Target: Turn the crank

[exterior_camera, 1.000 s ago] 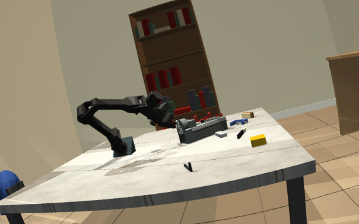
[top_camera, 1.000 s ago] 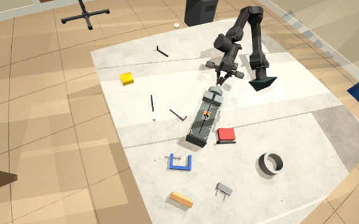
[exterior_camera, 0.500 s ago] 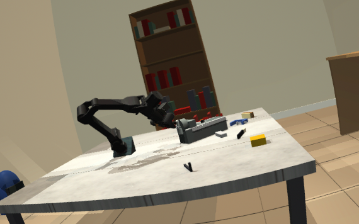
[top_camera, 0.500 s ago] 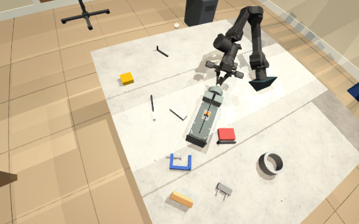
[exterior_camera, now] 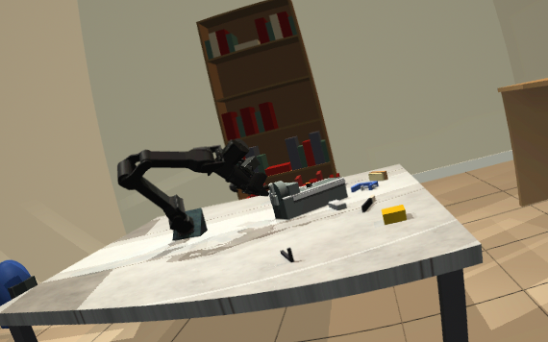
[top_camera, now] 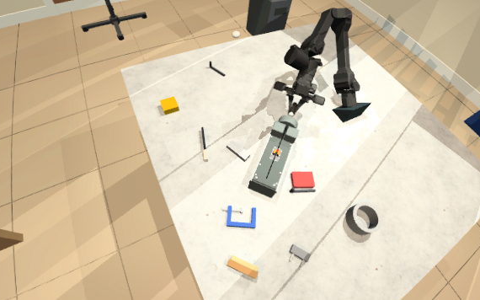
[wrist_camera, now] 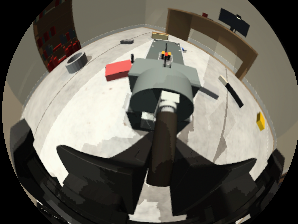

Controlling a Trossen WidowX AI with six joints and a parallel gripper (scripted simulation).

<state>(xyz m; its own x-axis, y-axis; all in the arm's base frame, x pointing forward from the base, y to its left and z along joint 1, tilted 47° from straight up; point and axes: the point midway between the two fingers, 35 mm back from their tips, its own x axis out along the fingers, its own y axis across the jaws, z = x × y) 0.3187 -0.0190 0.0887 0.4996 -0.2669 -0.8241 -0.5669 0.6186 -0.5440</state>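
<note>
The grey-green machine (top_camera: 269,166) (exterior_camera: 312,198) (wrist_camera: 162,79) lies lengthwise on the table, its round crank disc (top_camera: 288,121) (wrist_camera: 160,90) facing the arm. The dark brown crank handle (wrist_camera: 164,145) sticks out of the disc in the wrist view. My gripper (top_camera: 291,112) (exterior_camera: 267,192) (wrist_camera: 160,136) is shut on the handle. The slide's red pointer (top_camera: 276,152) (wrist_camera: 166,53) shows as a small red and orange spot about halfway along the machine's top slot. The brass marks are too small to tell from the pointer, so whether they are level cannot be told.
A red block (top_camera: 302,179) (wrist_camera: 118,70) and a grey flat block (top_camera: 238,151) lie on either side of the machine. A blue clamp (top_camera: 241,224) lies beyond its far end. A grey ring (top_camera: 351,223) (wrist_camera: 76,64), a yellow block (top_camera: 169,105) and an orange block (top_camera: 242,267) lie farther off.
</note>
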